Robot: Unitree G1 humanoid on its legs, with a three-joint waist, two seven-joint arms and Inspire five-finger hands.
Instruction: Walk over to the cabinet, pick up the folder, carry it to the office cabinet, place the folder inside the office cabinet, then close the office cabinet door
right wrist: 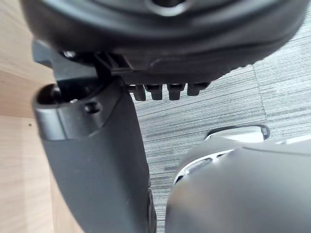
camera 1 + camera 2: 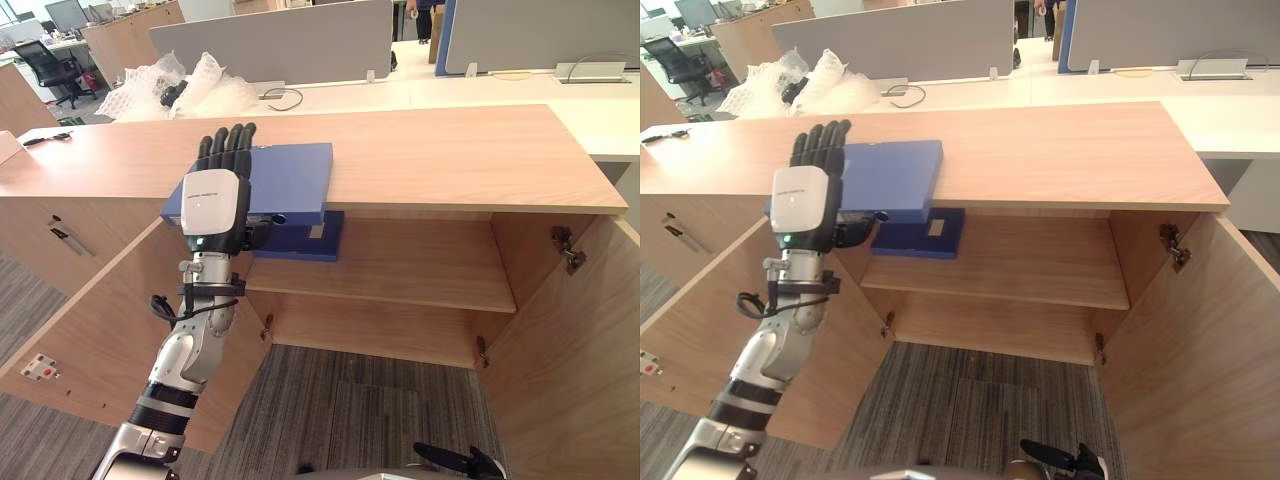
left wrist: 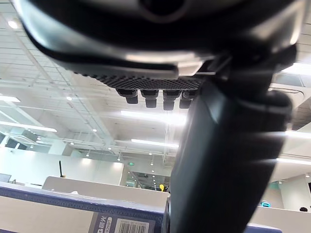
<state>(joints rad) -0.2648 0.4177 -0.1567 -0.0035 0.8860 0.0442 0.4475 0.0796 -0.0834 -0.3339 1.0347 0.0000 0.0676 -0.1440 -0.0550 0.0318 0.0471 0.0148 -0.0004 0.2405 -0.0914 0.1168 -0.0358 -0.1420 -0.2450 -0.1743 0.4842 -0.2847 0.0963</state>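
A blue folder lies flat on the wooden cabinet top, its near edge jutting past the front. My left hand is raised in front of it. Its straight fingers reach over the folder's left part and the thumb sits low by the near edge. In the left wrist view the folder's edge lies well apart from the fingers. A darker blue folder rests on the shelf inside the open cabinet. My right hand hangs low, fingers relaxed.
Both cabinet doors stand open, the left door beside my arm and the right door. Bubble wrap and a cable lie on the desk behind. An office chair stands at the far left.
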